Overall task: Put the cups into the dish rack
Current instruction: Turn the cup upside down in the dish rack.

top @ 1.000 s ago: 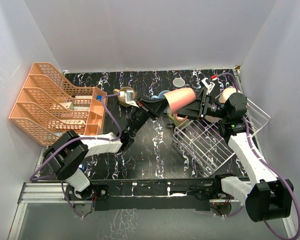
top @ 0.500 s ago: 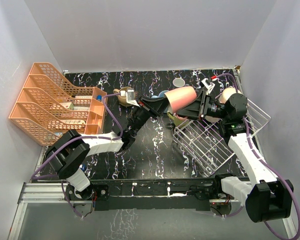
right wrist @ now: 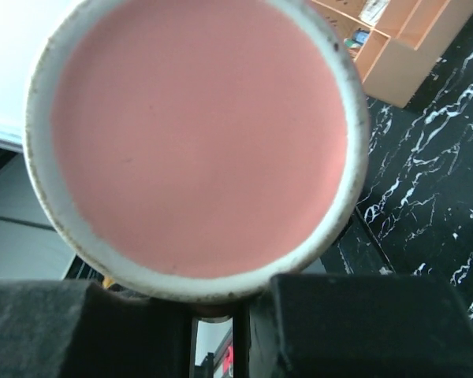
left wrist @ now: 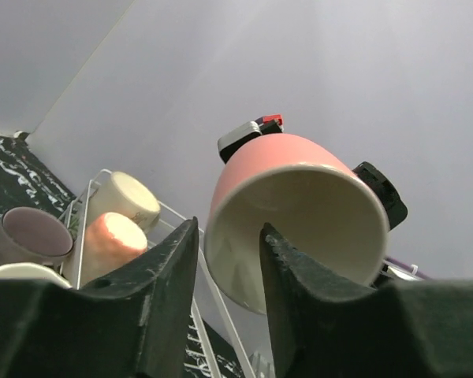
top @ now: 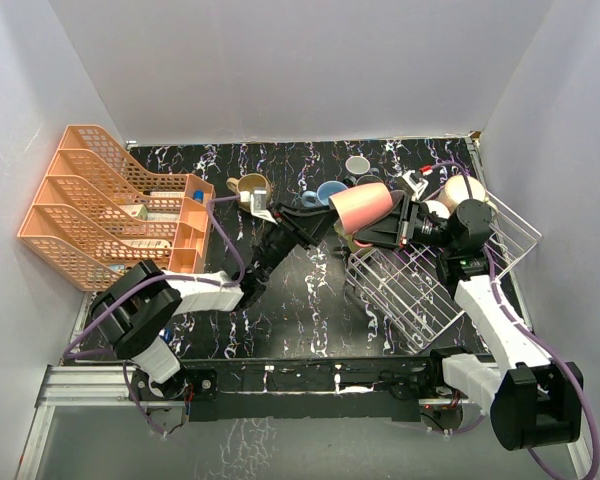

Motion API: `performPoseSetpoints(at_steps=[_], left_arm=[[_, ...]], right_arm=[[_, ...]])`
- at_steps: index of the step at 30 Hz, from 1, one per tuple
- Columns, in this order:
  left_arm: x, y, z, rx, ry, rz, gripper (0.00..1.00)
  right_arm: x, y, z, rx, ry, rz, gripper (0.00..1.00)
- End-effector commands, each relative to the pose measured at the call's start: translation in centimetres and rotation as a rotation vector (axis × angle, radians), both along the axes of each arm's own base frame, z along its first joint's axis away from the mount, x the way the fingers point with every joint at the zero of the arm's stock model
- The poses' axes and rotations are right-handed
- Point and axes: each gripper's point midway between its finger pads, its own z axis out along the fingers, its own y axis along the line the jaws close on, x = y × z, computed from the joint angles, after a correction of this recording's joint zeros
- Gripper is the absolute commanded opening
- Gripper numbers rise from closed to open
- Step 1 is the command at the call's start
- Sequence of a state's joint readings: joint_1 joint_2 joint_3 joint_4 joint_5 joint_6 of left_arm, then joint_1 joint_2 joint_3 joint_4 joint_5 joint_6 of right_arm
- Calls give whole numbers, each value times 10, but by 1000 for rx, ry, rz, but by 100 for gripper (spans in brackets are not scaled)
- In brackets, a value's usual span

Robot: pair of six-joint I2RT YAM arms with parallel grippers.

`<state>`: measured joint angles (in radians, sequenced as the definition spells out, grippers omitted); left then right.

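Note:
A pink cup (top: 365,205) hangs in the air on its side above the left corner of the white wire dish rack (top: 420,285). My right gripper (top: 395,222) is shut on it at its base end; the right wrist view shows the cup's pink bottom (right wrist: 197,134) above the nearly closed right gripper (right wrist: 221,303). My left gripper (top: 325,215) is open, its fingers astride the cup's rim (left wrist: 299,213) with gaps on both sides. A peach cup (top: 463,188) and a cream cup (left wrist: 126,197) lie in the rack.
An orange tiered organizer (top: 110,205) stands at the left. A tan cup (top: 252,186), a blue cup (top: 330,193) and a small grey cup (top: 357,165) stand on the black marbled table behind the arms. A mauve cup (left wrist: 24,236) sits by the rack.
My left gripper has opened and let go of the pink cup's rim. My right gripper has closed on the cup.

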<state>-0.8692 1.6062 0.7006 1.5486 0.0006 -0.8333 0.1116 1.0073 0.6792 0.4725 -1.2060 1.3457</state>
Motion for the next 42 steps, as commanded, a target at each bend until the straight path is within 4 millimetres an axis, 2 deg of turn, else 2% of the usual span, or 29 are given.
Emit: performPoseSetpoints(at_steps=[1, 3, 10, 12, 15, 17, 22, 27, 30, 34, 39, 42], left_arm=[[-23, 31, 34, -127, -70, 11, 42], [-29, 38, 24, -100, -46, 14, 52], [-49, 59, -28, 71, 71, 2, 73], [-47, 63, -50, 171, 149, 1, 81], [-35, 74, -73, 349, 280, 1, 90], [-21, 88, -76, 436, 335, -5, 92], [0, 119, -74, 565, 366, -92, 97], [18, 158, -86, 769, 377, -31, 97], [22, 174, -95, 838, 369, 0, 97], [22, 187, -119, 923, 378, 28, 97], [20, 202, -149, 1007, 381, 77, 97], [19, 209, -155, 1041, 383, 109, 97]], right_arm=[[0, -9, 15, 25, -131, -70, 8], [1, -12, 12, 22, -136, -84, 8], [2, -25, 4, -39, -256, -142, 8], [3, -30, 3, -69, -300, -167, 8], [5, -39, 0, -123, -397, -192, 8], [3, -43, -1, -153, -454, -187, 8], [7, -54, 3, -230, -586, -196, 8], [18, -67, 6, -300, -655, -235, 8], [23, -74, 7, -330, -681, -250, 8], [37, -85, 5, -406, -718, -293, 8], [59, -105, -3, -607, -803, -345, 8], [69, -118, -12, -724, -816, -349, 8]])
